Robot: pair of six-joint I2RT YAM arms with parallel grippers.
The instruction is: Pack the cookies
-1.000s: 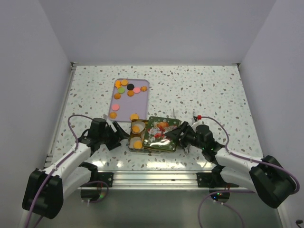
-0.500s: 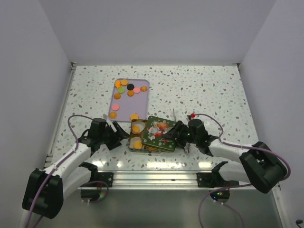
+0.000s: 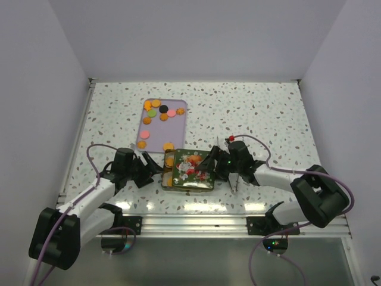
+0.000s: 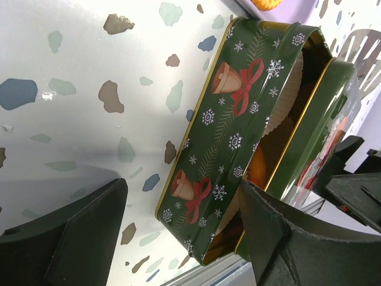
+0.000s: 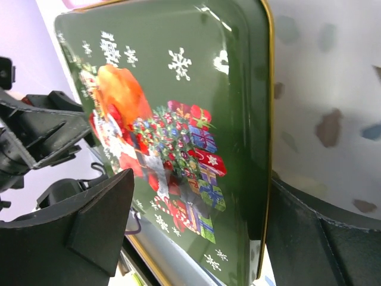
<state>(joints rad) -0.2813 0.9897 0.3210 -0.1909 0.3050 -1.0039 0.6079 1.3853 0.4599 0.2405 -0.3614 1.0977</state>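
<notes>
With the left gripper point(image 3: 147, 170) spread at nine o'clock of the tin point(image 4: 220, 140) and the right gripper point(image 3: 215, 167) unclear in its hold, the askew lid point(image 3: 191, 168) may slide off.

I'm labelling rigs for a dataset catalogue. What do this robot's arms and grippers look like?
The left arm and right arm have white shells with black joints and bases. A lilac cable loops along each. The left gripper and right gripper are black, with broad flat fingers.
</notes>
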